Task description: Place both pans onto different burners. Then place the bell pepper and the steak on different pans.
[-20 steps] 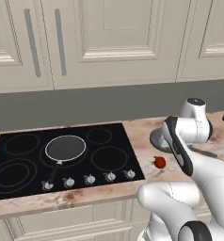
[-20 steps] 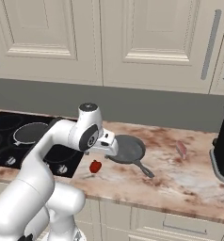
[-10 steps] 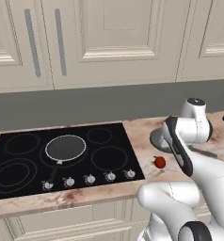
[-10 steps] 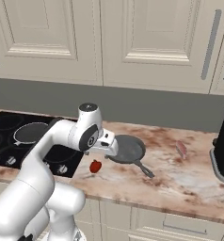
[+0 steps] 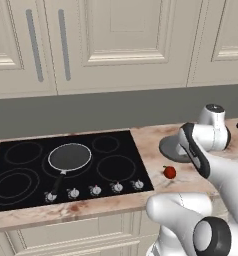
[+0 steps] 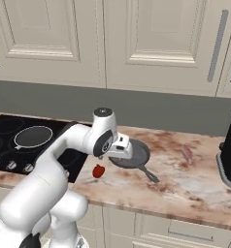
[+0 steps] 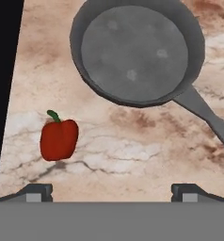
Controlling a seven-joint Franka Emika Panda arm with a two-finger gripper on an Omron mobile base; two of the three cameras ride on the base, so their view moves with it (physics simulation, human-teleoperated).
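Nothing else has moved since a second ago, but your arm has shifted a little toward the grey pan. Your claw [image 7: 112, 190] is wide open and holds nothing. It hangs over the counter [image 7: 132, 146]. The grey pan [image 7: 135, 49] sits on the counter just ahead of the claw, right of the cooktop [image 5: 66, 165]. Its handle [image 7: 205, 115] sticks out to the right and toward you in the hand view. 1 dark pan [image 5: 69, 156] is already on a burner. The pepper [image 7: 59, 139] lies near, left of the claw. The steak [image 6: 187, 153] lies farther right. I see no writing to read.
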